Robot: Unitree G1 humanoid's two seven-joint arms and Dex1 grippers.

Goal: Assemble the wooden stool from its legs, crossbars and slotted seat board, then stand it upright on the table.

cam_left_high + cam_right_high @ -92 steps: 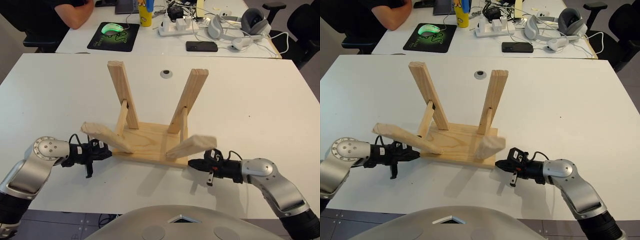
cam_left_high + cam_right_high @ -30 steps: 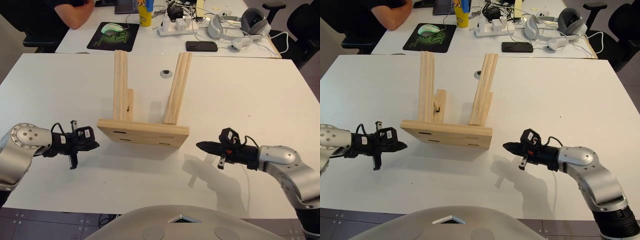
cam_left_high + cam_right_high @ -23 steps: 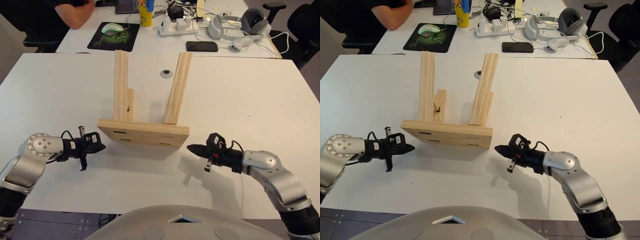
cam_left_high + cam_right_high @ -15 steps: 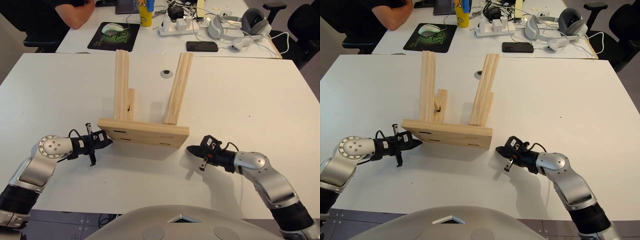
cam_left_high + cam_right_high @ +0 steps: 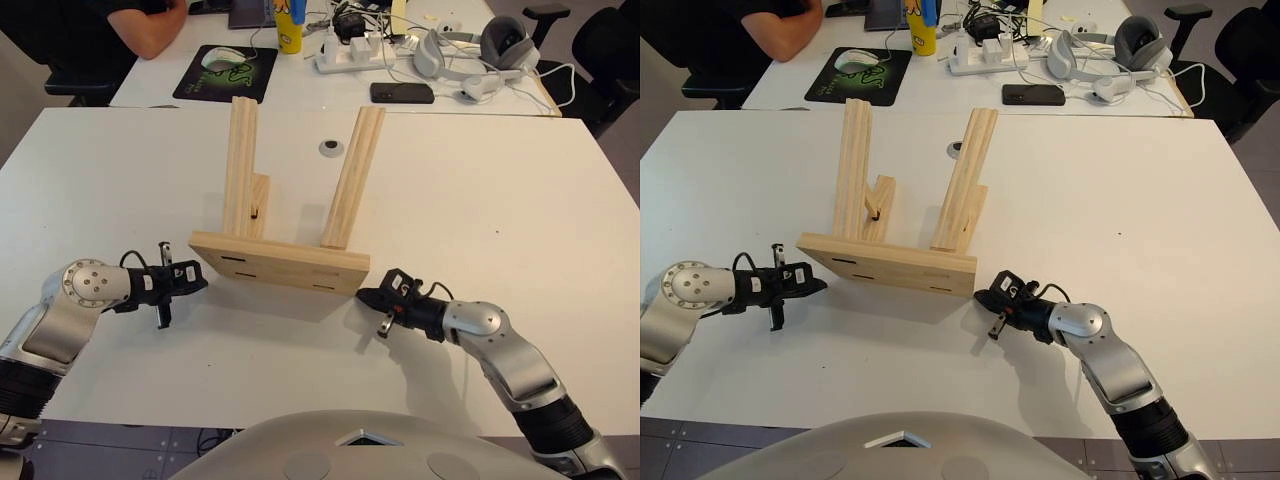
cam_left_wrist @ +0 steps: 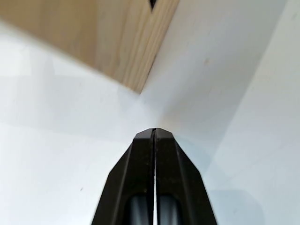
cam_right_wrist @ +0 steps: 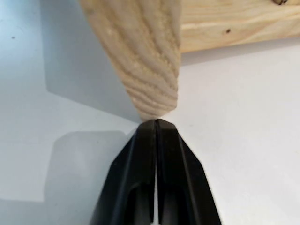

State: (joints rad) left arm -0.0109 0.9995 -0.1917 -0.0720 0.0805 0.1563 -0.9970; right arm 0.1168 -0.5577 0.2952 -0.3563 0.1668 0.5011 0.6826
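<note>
Stool: the stool [image 5: 275, 262] lies tipped on its side in the middle of the bench [image 5: 520, 200], with the seat board [image 5: 890, 263] resting on one long edge.
Step in hand: looks to me like the tip-up onto its feet; the assembly appears done.
Doing it well: I'd press on both ends of the board evenly and swing the top edge over towards 12 o'clock together, slowly. One-sided pushing would only spin it flat on the bench.
Pointing: both legs [image 5: 240, 160] run along the bench towards 12 o'clock, the right one leaning slightly to 1; the slotted face looks to 6.
Long axis: the seat board runs from 9 to 3 o'clock, its right end a shade nearer 4.
Left claw: the left claw [image 5: 197, 280] is pressed together, empty, with its tip just short of the board's 9 o'clock corner.
Right claw: the right claw [image 7: 155, 123] is pressed together, empty, with its tip touching the board's 3 o'clock corner.
</note>
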